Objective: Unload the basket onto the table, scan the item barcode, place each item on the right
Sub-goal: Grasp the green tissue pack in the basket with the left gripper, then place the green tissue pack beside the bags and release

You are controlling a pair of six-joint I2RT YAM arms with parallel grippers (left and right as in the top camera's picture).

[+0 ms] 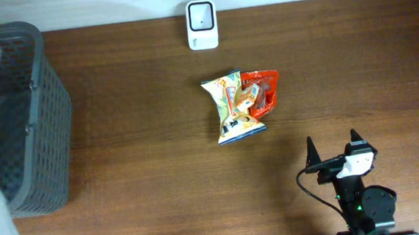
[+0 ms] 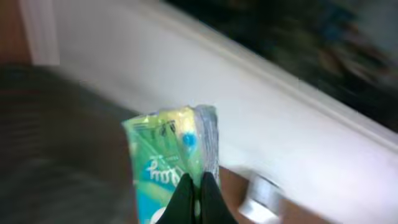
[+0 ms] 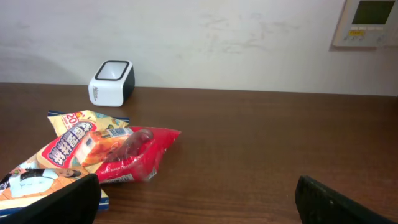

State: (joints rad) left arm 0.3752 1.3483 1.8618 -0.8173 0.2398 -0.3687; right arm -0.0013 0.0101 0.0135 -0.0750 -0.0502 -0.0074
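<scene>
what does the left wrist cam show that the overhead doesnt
Only the left wrist view: a green snack packet pinched in the shut left gripper. Only the overhead: a yellow packet and a red packet lying together on the table, and the open right gripper. Both: the grey basket, blurred in the wrist view, and probably the white barcode scanner, also only a blur there.

Basket [image 1: 31,118] sits at the tabletop's [image 1: 146,176] left edge, scanner [image 1: 201,24] at the back edge, mid-way along. Left bag [image 1: 229,110] and right bag [image 1: 263,91] lie touching mid-tabletop, in front of the scanner. A third bag [image 2: 165,146] is up in the left gripper [image 2: 196,185], near the basket.
</scene>
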